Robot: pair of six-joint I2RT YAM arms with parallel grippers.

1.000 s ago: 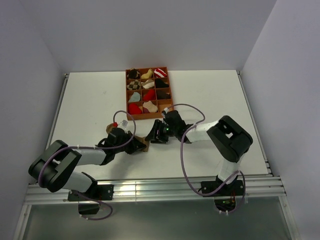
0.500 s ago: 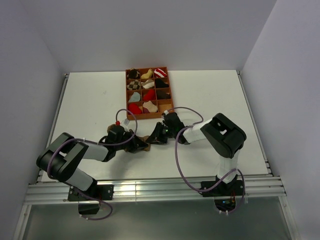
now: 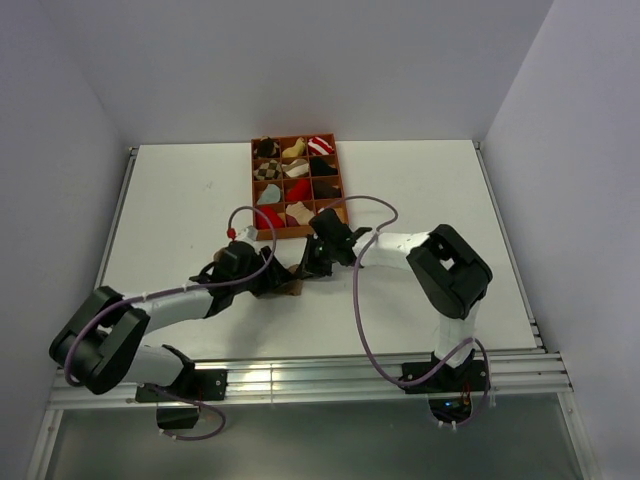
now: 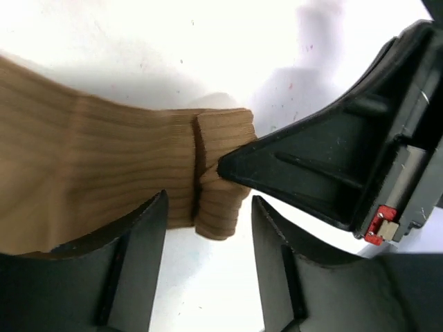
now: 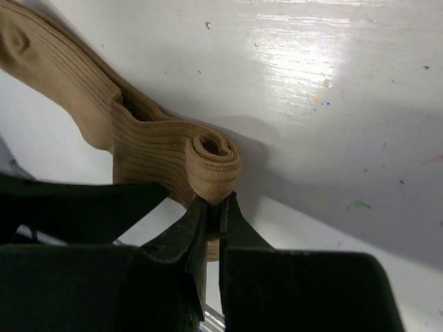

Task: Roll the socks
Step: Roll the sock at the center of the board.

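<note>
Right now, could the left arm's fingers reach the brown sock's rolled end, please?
Probably yes: the left fingers sit open astride the brown sock by its roll, which the right fingers pinch.

One brown sock point(image 4: 90, 173) on tabletop point(image 3: 180, 200). One divided tray point(image 3: 254, 190): twelve compartments, three by four, roughly eleven small bundles, exact count unclear. Two arms, left arm point(image 3: 170, 303) and right arm point(image 3: 400, 245), two fingers point(image 4: 131, 263) each.

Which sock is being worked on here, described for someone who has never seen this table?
On the white table, look just in front of the compartment tray, between the left gripper and right gripper. The sock there is plain ribbed tan, loose on the table unlike the tray's bundles, one end curled into a small roll that the right gripper pinches.
</note>
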